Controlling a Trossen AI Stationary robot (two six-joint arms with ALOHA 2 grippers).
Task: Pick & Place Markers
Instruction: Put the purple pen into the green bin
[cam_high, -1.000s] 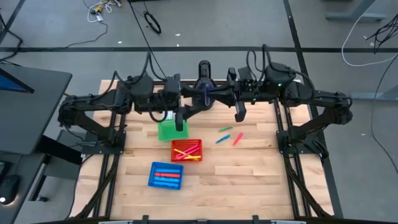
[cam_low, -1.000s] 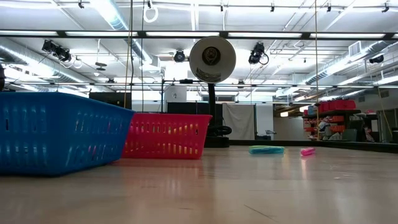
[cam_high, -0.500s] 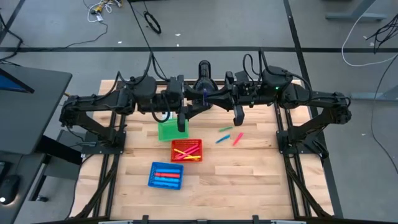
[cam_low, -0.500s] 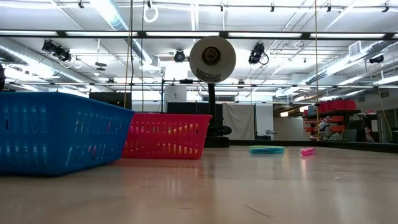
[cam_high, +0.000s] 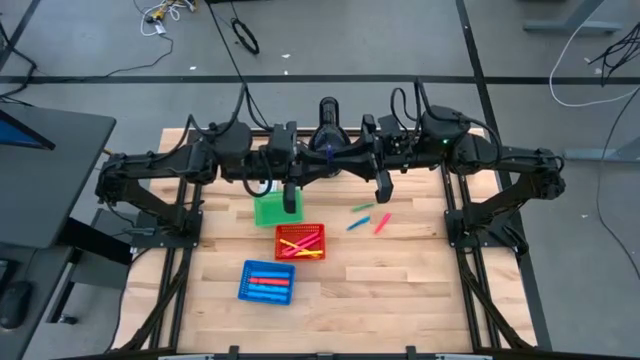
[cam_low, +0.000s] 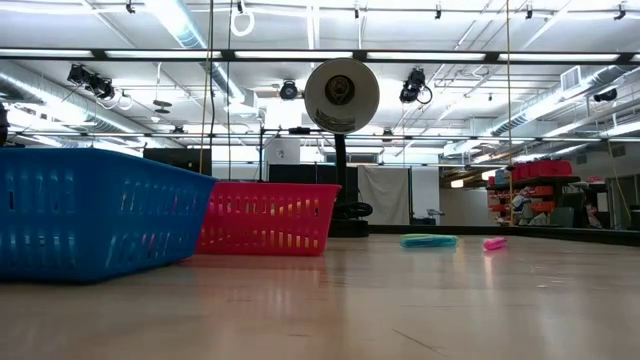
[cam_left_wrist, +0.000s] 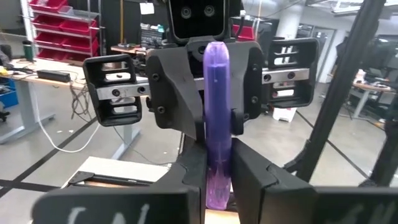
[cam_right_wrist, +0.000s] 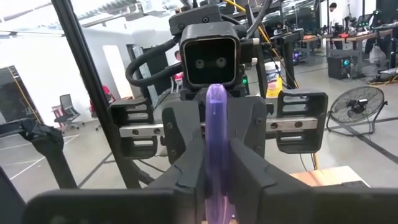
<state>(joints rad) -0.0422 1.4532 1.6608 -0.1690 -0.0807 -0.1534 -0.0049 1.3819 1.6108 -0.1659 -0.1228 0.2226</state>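
I have both grippers raised at the rear middle of the table, facing each other nose to nose, with a purple marker (cam_left_wrist: 216, 130) upright between them. From the left wrist view, the left gripper (cam_left_wrist: 217, 180) has its fingers closed tight on one end of that marker, which stands upright between the two grippers. The right wrist view mirrors this: the marker (cam_right_wrist: 216, 155) sits between my right gripper's fingers and stands upright, crosswise to them. From above, the meeting point sits at the purple marker (cam_high: 329, 153), left gripper (cam_high: 318, 160) on one side, right gripper (cam_high: 342, 158) on the other, the left clamped on the marker and the right opening to let it go. Below and in front of the grippers, well clear of them, lie the green basket (cam_high: 266, 211), the red basket (cam_high: 300, 241) with yellow and red markers inside, and the blue basket (cam_high: 267, 282) holding more. Loose markers (cam_high: 368, 219) rest on the table (cam_high: 400, 290) beneath the right arm, apart from either gripper.
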